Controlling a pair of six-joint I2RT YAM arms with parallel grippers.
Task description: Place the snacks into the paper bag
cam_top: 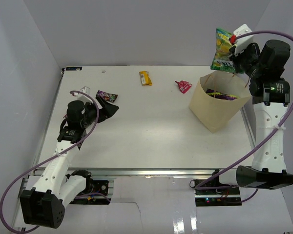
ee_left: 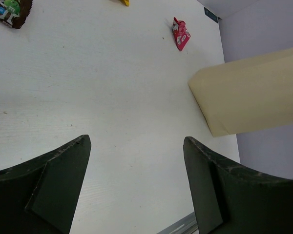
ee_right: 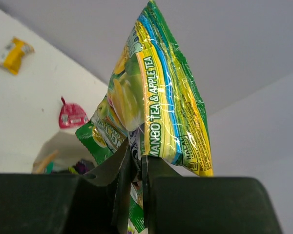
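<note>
R hand (cam_top: 233,40) pinching green-yellow bag (cam_top: 221,52), held up by far rim of paper bag (cam_top: 216,111), desk (cam_top: 151,126) right side. L hand (ee_left: 136,146) spread wide, empty, near brown packet (cam_top: 106,95).

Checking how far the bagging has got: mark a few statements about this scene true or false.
1. The right end effector is clamped on the green-yellow bag, held above the paper bag. True.
2. The paper bag lies flat on its side. False: it stands upright with its top open.
3. The left end effector holds the brown packet. False: its jaws are open and empty, and the packet lies on the table.
4. The yellow wrapper and the pink-red wrapper lie on the table, outside the paper bag. True.
5. A dark blue-purple bag is inside the paper bag. True.
</note>
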